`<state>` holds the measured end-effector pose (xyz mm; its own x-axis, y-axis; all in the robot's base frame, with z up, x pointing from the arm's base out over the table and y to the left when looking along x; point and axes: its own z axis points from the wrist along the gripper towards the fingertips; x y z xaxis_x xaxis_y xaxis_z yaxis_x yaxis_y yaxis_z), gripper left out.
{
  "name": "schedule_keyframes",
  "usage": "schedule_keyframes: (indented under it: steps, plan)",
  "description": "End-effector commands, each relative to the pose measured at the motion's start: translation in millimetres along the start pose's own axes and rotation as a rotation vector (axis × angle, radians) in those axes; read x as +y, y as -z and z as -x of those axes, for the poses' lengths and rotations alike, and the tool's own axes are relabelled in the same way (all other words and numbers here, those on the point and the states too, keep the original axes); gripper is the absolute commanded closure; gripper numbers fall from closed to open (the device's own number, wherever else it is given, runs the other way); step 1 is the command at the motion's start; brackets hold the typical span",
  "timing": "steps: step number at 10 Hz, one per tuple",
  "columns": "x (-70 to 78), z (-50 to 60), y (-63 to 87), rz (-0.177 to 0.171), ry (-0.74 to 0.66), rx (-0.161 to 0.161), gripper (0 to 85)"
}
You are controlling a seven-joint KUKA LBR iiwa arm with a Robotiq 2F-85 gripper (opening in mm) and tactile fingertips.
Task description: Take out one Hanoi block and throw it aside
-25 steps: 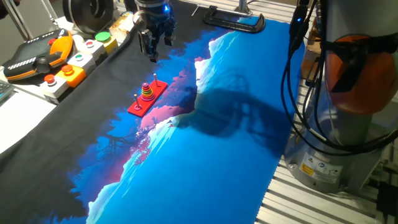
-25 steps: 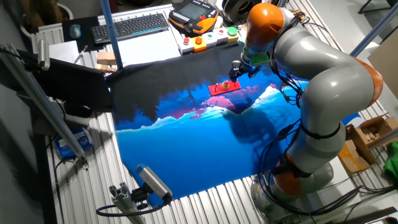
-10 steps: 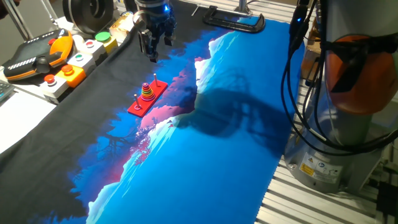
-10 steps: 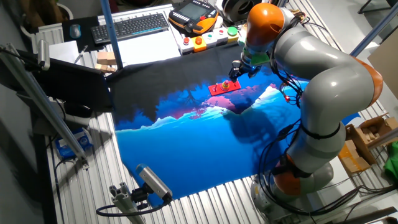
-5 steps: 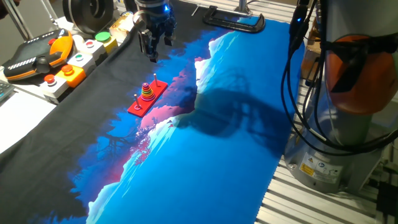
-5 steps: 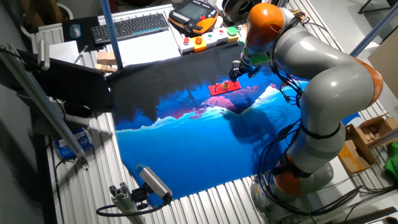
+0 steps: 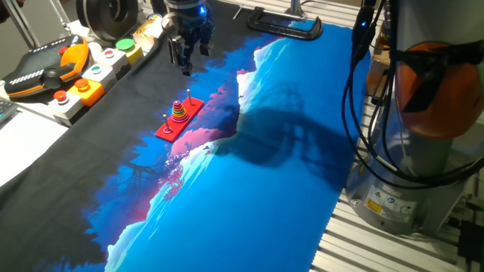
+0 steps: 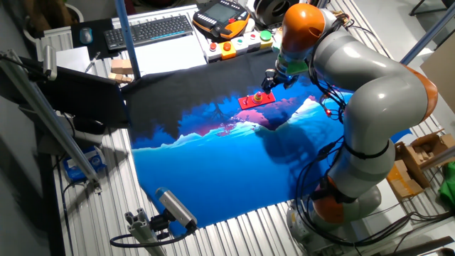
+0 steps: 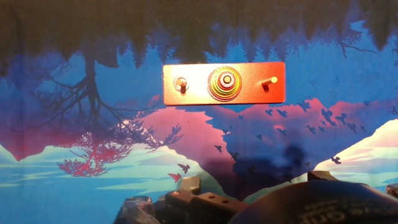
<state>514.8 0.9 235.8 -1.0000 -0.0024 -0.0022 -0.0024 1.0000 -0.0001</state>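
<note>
The gripper (image 7: 187,59) hangs above the worktop (image 7: 287,151), beyond the far end of the red Hanoi base (image 7: 180,119), holding nothing; its fingers are fully spread. The stacked blocks (image 9: 224,83) sit on the middle peg, one outer peg holds a small ring, the other is bare. A descent slightly off centre could hit a peg, or grab several blocks and drag the base.

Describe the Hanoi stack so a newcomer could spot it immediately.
Find the blue landscape-print cloth covering the table; where it turns pink, near the black part, lies a flat red rectangular base with three pegs. The stack of coloured rings sits on the middle peg; one outer peg holds a small ring, the other is bare.
</note>
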Motion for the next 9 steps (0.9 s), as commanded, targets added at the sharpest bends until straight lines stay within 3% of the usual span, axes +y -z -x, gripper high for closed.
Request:
schedule_keyframes:
  steps: [1, 9]
  plan:
    - [0.0, 0.1, 0.4, -0.095, -0.039, -0.015, 84.3]
    - [3.3, 2.9, -1.0, -0.085, -0.048, -0.023, 84.3]
